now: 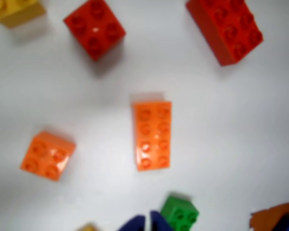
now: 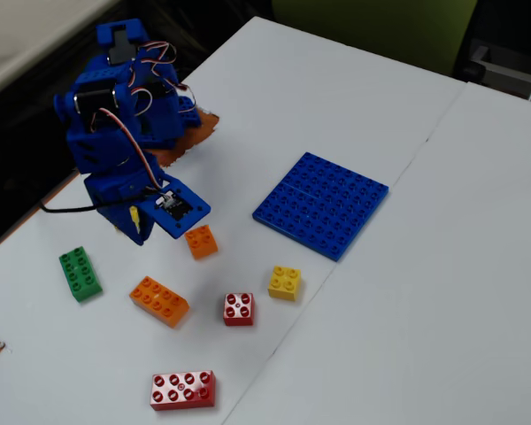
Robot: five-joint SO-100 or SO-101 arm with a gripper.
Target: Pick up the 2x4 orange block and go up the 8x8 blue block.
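The pincer (image 1: pixel 145 222) enters the wrist view at the bottom edge as two rounded dark-blue plastic tips that lie very close together, with only a thin gap between them; they hold nothing. In the fixed view the tips show at the lower end of the blue printed arm (image 2: pixel 128 133).

The 2x4 orange block (image 1: pixel 152 135) lies directly ahead of the pincer in the wrist view, apart from the tips, its long axis pointing away from them. It is a glossy oblong brick with eight round studs in two rows of four, resting flat on the matte white table (image 1: pixel 231 144). In the fixed view the same brick (image 2: pixel 159 301) sits below the arm's lower end.

A square orange four-stud brick (image 1: pixel 48 155) lies ahead of the pincer and to its left in the wrist view. A green brick (image 1: pixel 180 213) sits just beside the tips on their right. Farther ahead are a square red brick (image 1: pixel 94 28), an oblong red brick (image 1: pixel 225 28) and a yellow brick (image 1: pixel 17 10).

The 8x8 blue block (image 2: pixel 321 204) appears only in the fixed view: a wide, flat, square studded plate lying well apart from the arm, to its right.
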